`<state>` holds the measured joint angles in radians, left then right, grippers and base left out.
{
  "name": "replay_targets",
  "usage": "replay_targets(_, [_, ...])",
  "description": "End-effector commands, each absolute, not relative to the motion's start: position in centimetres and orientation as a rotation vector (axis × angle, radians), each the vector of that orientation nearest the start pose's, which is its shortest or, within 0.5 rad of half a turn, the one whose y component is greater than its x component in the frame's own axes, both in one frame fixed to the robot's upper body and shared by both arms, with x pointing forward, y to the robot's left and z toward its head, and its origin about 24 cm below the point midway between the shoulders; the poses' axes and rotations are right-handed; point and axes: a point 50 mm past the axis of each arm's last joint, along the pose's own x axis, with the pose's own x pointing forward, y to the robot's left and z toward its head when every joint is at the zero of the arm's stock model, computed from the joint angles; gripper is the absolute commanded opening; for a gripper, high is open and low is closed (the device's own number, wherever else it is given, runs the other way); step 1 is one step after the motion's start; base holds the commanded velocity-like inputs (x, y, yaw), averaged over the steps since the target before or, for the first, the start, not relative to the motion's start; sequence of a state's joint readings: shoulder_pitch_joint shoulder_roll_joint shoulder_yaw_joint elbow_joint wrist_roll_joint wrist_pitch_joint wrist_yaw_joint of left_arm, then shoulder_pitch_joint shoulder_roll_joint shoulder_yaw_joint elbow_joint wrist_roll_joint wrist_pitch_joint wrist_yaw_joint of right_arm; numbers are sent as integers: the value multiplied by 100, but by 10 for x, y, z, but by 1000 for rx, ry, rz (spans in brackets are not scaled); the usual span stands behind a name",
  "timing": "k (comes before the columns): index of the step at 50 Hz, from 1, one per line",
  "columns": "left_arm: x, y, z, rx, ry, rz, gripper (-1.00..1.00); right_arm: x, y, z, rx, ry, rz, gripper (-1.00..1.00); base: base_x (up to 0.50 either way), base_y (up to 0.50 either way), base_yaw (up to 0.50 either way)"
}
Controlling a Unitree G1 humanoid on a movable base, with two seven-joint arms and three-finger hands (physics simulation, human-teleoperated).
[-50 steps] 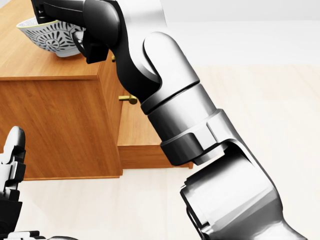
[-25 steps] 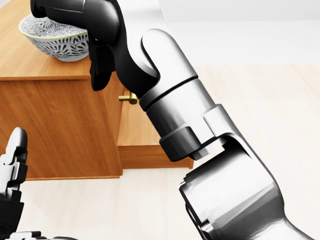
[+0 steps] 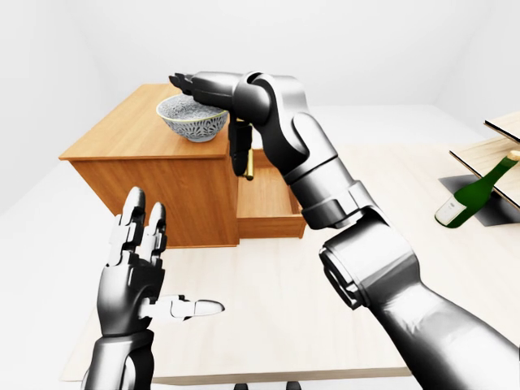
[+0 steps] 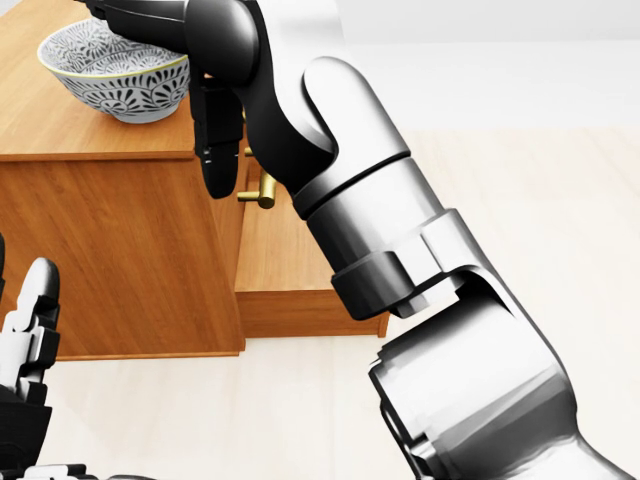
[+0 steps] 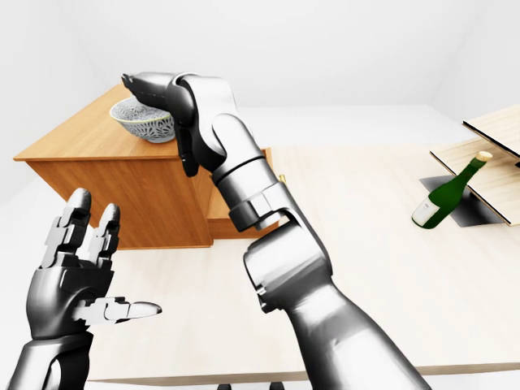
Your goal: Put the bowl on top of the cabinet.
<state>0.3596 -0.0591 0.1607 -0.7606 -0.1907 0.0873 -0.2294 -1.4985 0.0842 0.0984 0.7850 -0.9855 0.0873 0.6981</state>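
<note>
**Mia:** Where is the bowl?

**Ben:** The bowl (image 3: pixel 192 119) sits the right way up on top of the cabinet (image 3: pixel 146 175). It is near the top's right edge in the left-eye view.

**Mia:** Is a hand holding it?

**Ben:** No. The right hand (image 3: pixel 213 84) hangs just over the bowl. Its fingers (image 3: pixel 185 80) lie stretched out flat above the rim and are not closed round anything. One dark finger points down beside the cabinet's side. I cannot tell if the flat ones touch the rim.

**Mia:** And the other hand?

**Ben:** The left hand (image 3: pixel 134 272) is low at the left of the view, well apart from the cabinet. It is wide open, with the fingers pointing up and the thumb sticking out to the right. It holds nothing.

**Mia:** What is the cabinet on?

**Ben:** It stands on a pale wooden bench (image 3: pixel 268 317). A drawer (image 3: pixel 266 203) is pulled out on the cabinet's right side. A little gold knob (image 4: pixel 262 192) shows just above the drawer, next to the dark finger.

**Mia:** Anything else?

**Ben:** A green bottle (image 3: pixel 474 193) leans at the right of the view, far from the bowl.
</note>
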Motion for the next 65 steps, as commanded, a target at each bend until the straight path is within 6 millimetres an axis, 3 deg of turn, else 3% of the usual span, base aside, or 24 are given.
replay_targets(1, [166, 184, 137, -85, -362, -10, 100, 355, 32, 333, -1357, -461, 575, 100, 0, 0, 0])
replay_targets(18, [165, 183, 138, -84, -364, -11, 100, 318, -2, 345, -1406, -657, 284, 100, 0, 0, 0])
replay_targets(31, [164, 184, 138, -85, -366, -11, 100, 297, -30, 344, -1425, -691, 81, 100, 0, 0, 0])
replay_targets(34, [163, 183, 138, -85, -363, -13, 100, 282, -38, 347, -1449, -718, -25, 100, 0, 0, 0])
replay_targets(65, [162, 180, 134, -83, -340, -22, 100, 226, -93, 332, -1445, -618, -487, 100, 0, 0, 0])
